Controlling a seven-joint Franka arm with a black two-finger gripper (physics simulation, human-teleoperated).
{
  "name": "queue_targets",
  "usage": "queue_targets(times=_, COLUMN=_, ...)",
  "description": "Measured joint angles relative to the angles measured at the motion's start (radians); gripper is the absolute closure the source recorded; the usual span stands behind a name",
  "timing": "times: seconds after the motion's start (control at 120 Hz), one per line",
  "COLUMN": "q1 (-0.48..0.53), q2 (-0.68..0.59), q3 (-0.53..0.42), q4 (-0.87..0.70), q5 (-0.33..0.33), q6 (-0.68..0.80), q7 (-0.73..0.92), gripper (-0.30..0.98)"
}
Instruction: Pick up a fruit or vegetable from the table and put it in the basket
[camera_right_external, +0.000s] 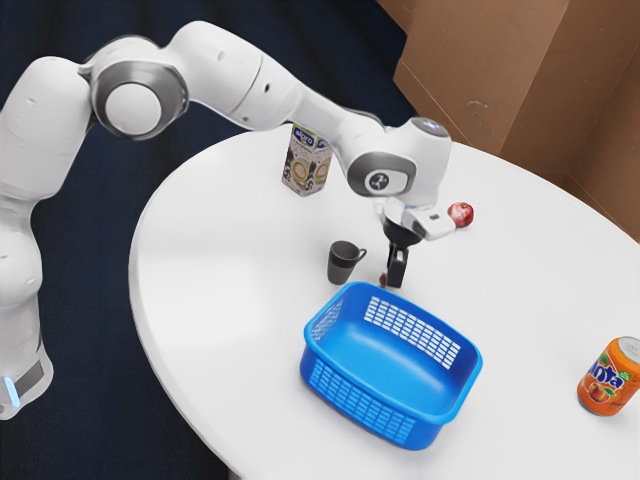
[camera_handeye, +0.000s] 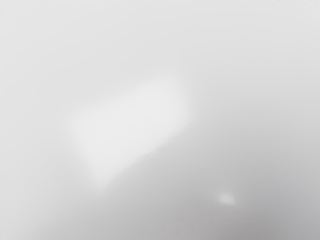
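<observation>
Gripper: the black gripper (camera_right_external: 396, 281) points down just beyond the far rim of the basket; I cannot tell whether it is wide, narrow or holding anything.
Reddish thing: a small reddish thing (camera_right_external: 384, 280) shows at the gripper's tip, on the exterior view's left, partly hidden (too little of it to name, or to say whether it is gripped).
Red fruit: a round red fruit (camera_right_external: 461, 214) lies on the table (camera_right_external: 215, 270), farther off and to the exterior view's right of the gripper.
Basket: the blue basket (camera_right_external: 390, 362) stands upright on the near part of the table, its inside bare.
Mug: a dark mug (camera_right_external: 342, 262), near the gripper, toward the exterior view's left.
Carton: an upright carton (camera_right_external: 306, 160) at the far left.
Can: an orange Fanta can (camera_right_external: 609, 377), near, at the exterior view's right.
</observation>
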Motion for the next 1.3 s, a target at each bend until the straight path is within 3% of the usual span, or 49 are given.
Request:
queue_targets(times=0.217, q1=-0.007, q2=0.001, q3=0.0, q4=0.0, q5=0.001, q6=0.01, q7=0.003, gripper=-0.04)
queue_targets(times=0.442, q1=-0.009, q2=-0.002, q3=0.001, q4=0.0, q5=0.007, q6=0.013, q7=0.0, gripper=0.09)
queue_targets(times=0.583, q1=-0.01, q2=-0.007, q3=0.0, q4=0.0, q5=0.007, q6=0.011, q7=-0.001, gripper=0.27)
queue_targets(times=0.892, q1=-0.01, q2=-0.015, q3=-0.001, q4=0.0, q5=0.01, q6=0.001, q7=-0.003, gripper=0.5)
queue_targets(times=1.3, q1=-0.01, q2=-0.017, q3=-0.002, q4=0.006, q5=0.011, q6=-0.01, q7=-0.01, gripper=0.53)
